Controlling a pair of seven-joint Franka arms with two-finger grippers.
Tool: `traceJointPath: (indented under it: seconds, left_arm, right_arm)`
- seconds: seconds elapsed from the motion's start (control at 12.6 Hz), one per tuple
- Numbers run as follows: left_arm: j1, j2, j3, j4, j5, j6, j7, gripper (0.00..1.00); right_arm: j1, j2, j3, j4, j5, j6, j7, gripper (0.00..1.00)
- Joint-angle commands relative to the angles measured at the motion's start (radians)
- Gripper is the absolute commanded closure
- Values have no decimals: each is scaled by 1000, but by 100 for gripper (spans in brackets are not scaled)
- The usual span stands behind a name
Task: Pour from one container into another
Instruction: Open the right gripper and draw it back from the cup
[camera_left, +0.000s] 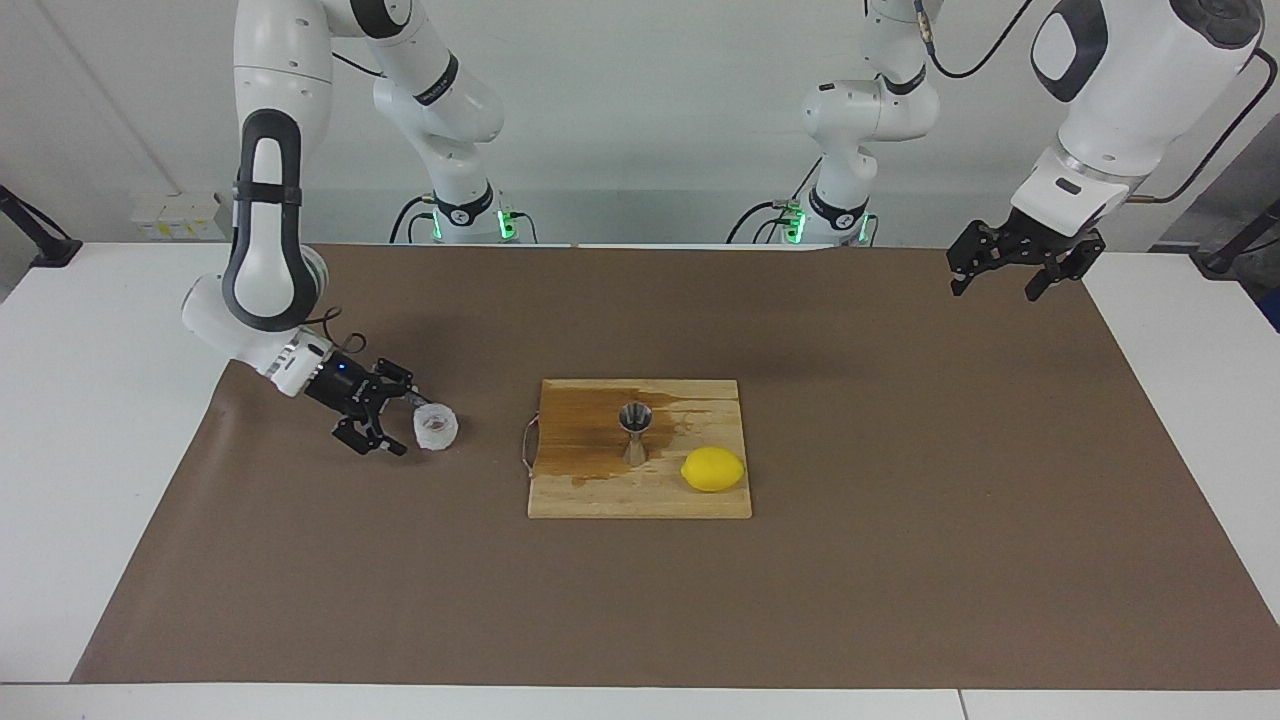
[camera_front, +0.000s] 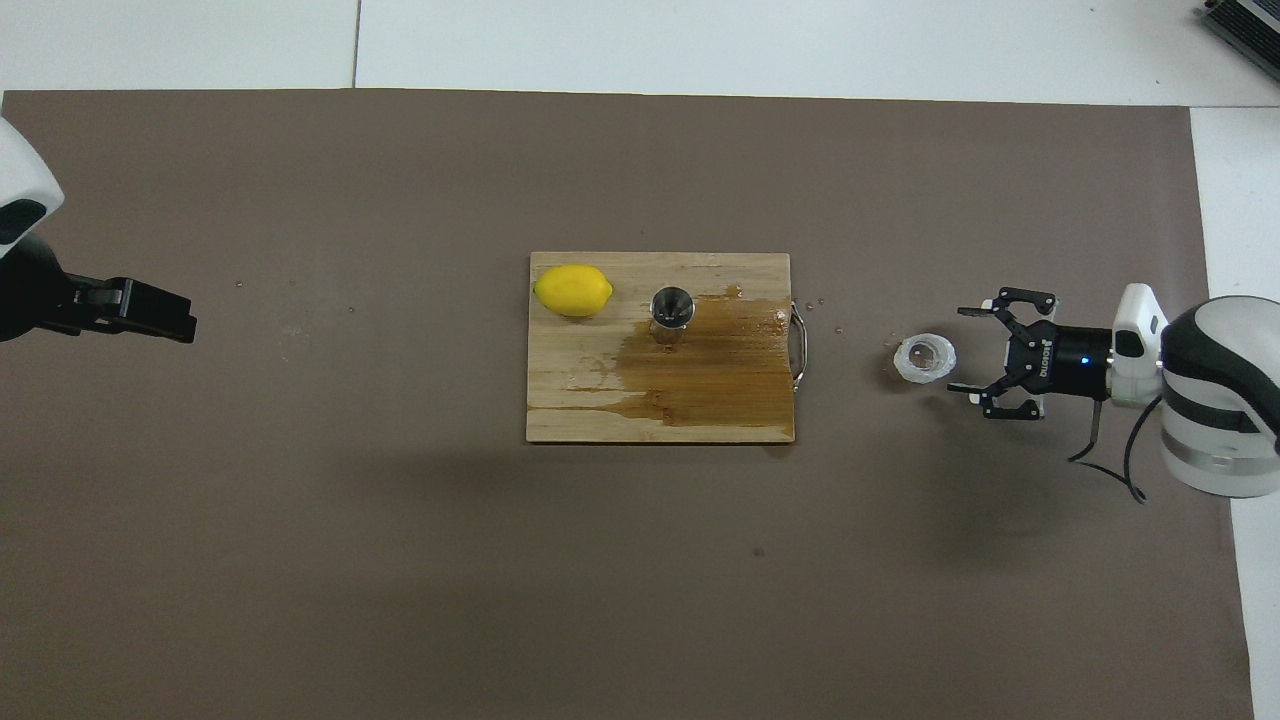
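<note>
The translucent plastic cup (camera_left: 436, 427) stands on the brown mat toward the right arm's end of the table, beside the cutting board; it also shows in the overhead view (camera_front: 924, 358). My right gripper (camera_left: 403, 425) is open and low over the mat, its fingertips just short of the cup, not gripping it; it shows in the overhead view too (camera_front: 958, 350). The silver jigger (camera_left: 635, 430) stands upright on the board, also visible from overhead (camera_front: 672, 312). My left gripper (camera_left: 995, 285) waits open and raised over the left arm's end of the mat (camera_front: 150, 312).
The wooden cutting board (camera_left: 600, 495) lies mid-table with a brown liquid spill (camera_front: 700, 370) around the jigger. A yellow lemon (camera_left: 712, 469) lies on the board beside the jigger. A few drops lie on the mat between board and cup.
</note>
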Motion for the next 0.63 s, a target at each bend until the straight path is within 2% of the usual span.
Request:
traceJointPath:
  seconds: [0.0,0.16,0.4,0.55]
  left_arm:
    - [9,-20,-3,-15,-9,-6,3,0]
    - [9,-20,-3,-15,-9,-7,3,0]
    - [9,-20,-3,-15,-9,-6,3,0]
    - [9,-20,-3,-15,-9,-6,3,0]
  right_arm:
    - [-46,-91,4,-12,-141,-56,165,0]
    - [-46,-123,4,-11,-211,-62,341,0]
    - [-1,-163,8,19,-412,-60,762,0]
    - [26,-180,8,25,-518,-59,981,0]
